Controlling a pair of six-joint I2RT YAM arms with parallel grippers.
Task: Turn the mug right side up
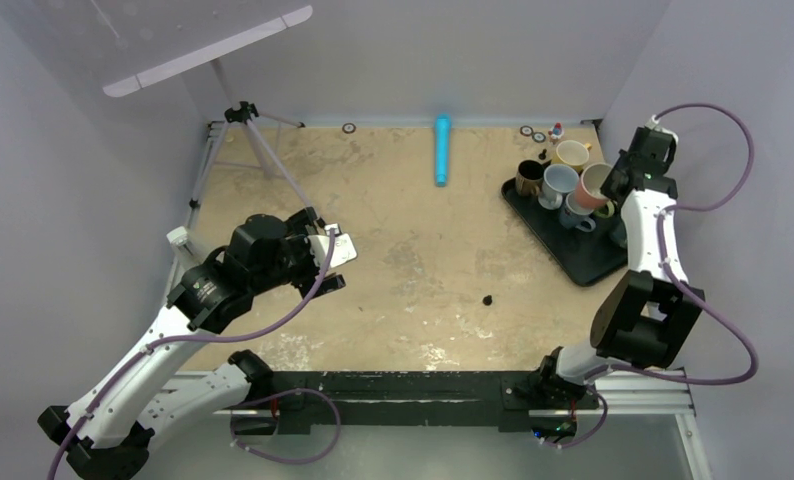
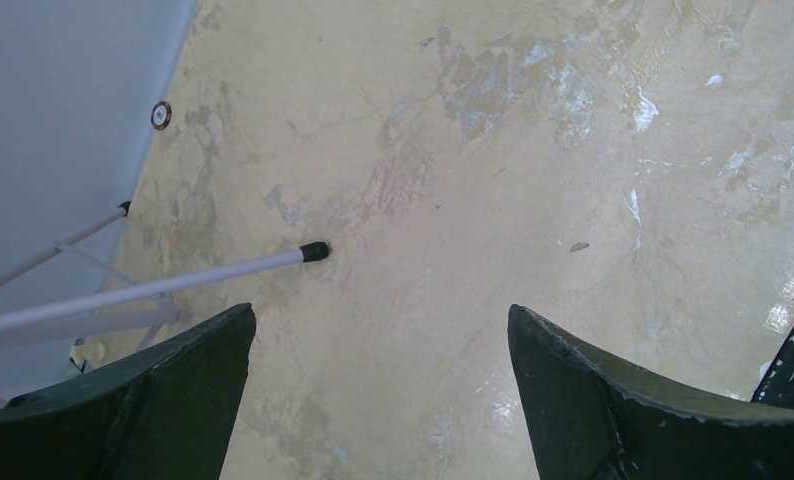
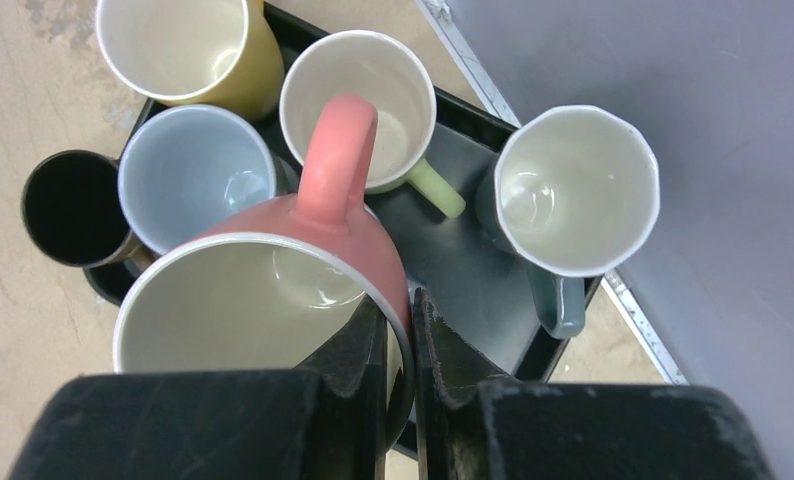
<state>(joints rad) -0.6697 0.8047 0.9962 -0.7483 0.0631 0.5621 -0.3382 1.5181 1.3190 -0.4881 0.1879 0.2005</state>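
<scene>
Grips the pink mug by its rim with the right hand, one finger inside, one outside, over the black tray beside other upright mugs. With mouth up, likely ready for setting down. Holds the left hand spread wide over the counter, idle.

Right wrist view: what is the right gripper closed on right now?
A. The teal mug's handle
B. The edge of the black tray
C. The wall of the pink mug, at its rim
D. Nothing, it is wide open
C: the right gripper has one finger inside and one outside the wall of the pink mug, pinching it at the rim.
</scene>
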